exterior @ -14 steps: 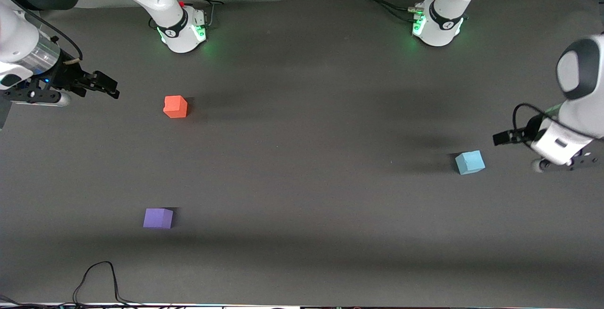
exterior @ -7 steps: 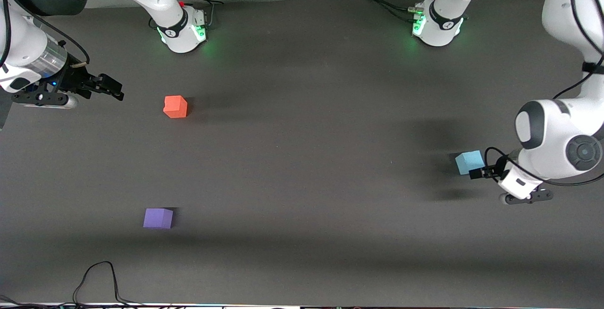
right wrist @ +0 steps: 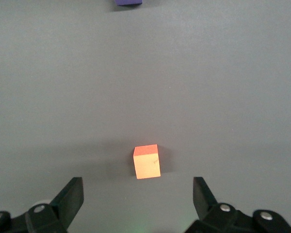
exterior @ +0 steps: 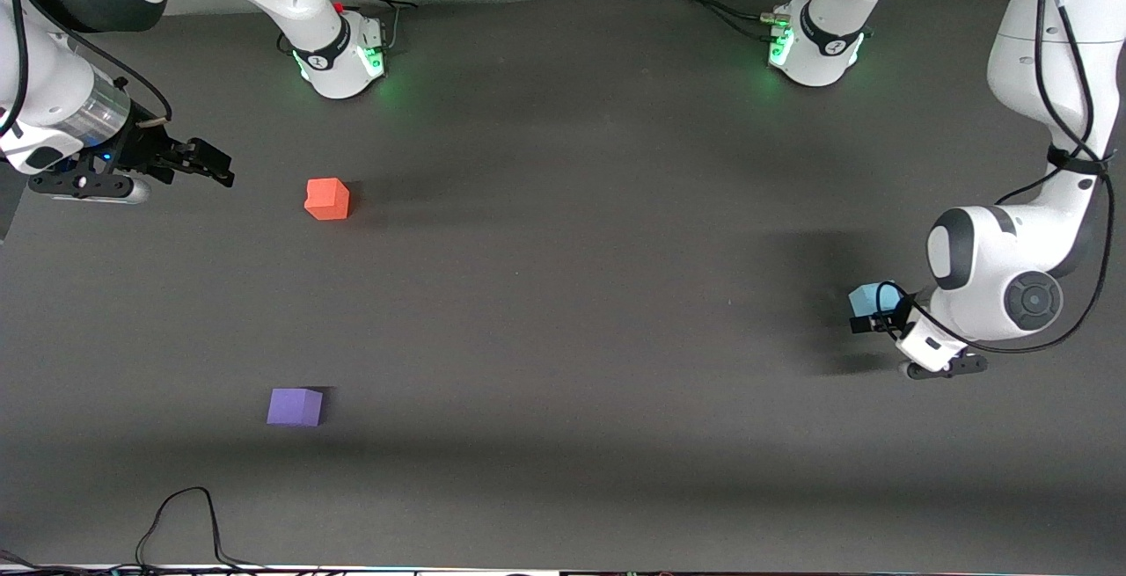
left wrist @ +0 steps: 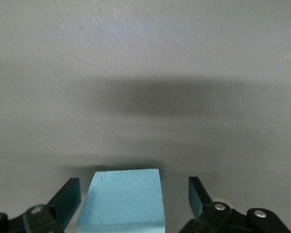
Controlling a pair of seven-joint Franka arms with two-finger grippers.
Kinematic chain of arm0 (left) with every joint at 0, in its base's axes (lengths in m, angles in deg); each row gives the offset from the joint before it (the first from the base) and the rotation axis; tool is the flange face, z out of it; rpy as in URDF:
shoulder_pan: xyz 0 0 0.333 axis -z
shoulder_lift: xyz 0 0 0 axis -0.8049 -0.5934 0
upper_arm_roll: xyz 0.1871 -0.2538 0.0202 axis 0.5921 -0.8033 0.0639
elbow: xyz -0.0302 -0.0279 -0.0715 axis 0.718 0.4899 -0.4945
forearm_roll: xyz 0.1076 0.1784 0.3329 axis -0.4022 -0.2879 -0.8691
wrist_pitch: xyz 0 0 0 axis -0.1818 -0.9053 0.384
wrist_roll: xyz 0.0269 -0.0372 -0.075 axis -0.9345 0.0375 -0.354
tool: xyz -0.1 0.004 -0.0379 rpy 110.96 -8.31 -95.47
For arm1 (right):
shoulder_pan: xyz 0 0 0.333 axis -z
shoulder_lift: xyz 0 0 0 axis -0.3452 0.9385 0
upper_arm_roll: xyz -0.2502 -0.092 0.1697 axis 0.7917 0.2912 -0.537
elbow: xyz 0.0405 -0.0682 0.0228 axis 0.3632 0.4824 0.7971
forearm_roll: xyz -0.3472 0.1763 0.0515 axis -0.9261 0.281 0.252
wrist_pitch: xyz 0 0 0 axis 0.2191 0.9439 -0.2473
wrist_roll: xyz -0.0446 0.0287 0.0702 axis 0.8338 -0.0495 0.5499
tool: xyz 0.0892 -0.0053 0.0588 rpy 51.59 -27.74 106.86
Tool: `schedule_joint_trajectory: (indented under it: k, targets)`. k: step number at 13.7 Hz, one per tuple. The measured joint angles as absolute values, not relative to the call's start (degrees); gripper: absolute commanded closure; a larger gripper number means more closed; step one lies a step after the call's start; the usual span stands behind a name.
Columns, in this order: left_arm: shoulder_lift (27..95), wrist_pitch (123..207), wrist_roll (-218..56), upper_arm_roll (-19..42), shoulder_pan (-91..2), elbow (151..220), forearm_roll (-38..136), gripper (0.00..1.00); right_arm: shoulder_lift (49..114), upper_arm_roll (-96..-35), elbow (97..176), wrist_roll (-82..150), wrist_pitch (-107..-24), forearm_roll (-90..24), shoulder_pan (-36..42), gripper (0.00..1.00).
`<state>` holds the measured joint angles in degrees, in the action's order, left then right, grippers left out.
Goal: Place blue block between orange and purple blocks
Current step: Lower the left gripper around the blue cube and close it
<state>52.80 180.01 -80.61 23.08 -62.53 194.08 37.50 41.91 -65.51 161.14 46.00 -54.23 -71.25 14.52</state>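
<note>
On the dark grey surface (exterior: 563, 295), seen from the front camera, my left end effector (exterior: 866, 323) hangs low at the blue block (exterior: 869, 297), at the left arm's end of the surface, its black fingers partly covering the cube's nearer face. My right end effector (exterior: 215, 170) waits in the air over the right arm's end of the surface, near the orange block (exterior: 327, 199). The purple block (exterior: 295, 406) sits well apart from the orange one, nearer to the front camera, with bare surface between them. The blue block lies well apart from both.

In the left wrist view, my left end effector (left wrist: 135, 199) stands spread wide, one finger (left wrist: 68, 199) on each side of the blue block (left wrist: 123, 196), a gap showing between each finger and the cube; nothing is gripped. The block rests flat on the surface (left wrist: 145, 73).

In the right wrist view, my right end effector (right wrist: 137, 199) is likewise spread wide and empty, its fingers (right wrist: 70, 196) framing the orange block (right wrist: 147, 161), which sits on the surface (right wrist: 223, 87) farther off. An edge of the purple block (right wrist: 127, 2) shows at the frame's border.
</note>
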Motion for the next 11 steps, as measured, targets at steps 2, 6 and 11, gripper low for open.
schedule_joint_trajectory:
  k: [2,6,11]
  targets:
    - [52.8,182.24,-80.61,23.1,-62.72,196.64,37.5,0.02,41.84,-65.51,161.36,46.0,-54.25,-71.25,14.52,0.0]
    - [52.96,182.73,-80.54,23.11,-63.36,197.65,37.5,0.39,41.23,-65.51,162.08,46.0,-54.25,-71.25,14.52,0.0]
    - [55.63,180.12,-80.51,22.97,-63.36,197.51,37.5,0.87,41.03,-65.51,162.53,46.0,-54.59,-71.25,14.52,0.0]
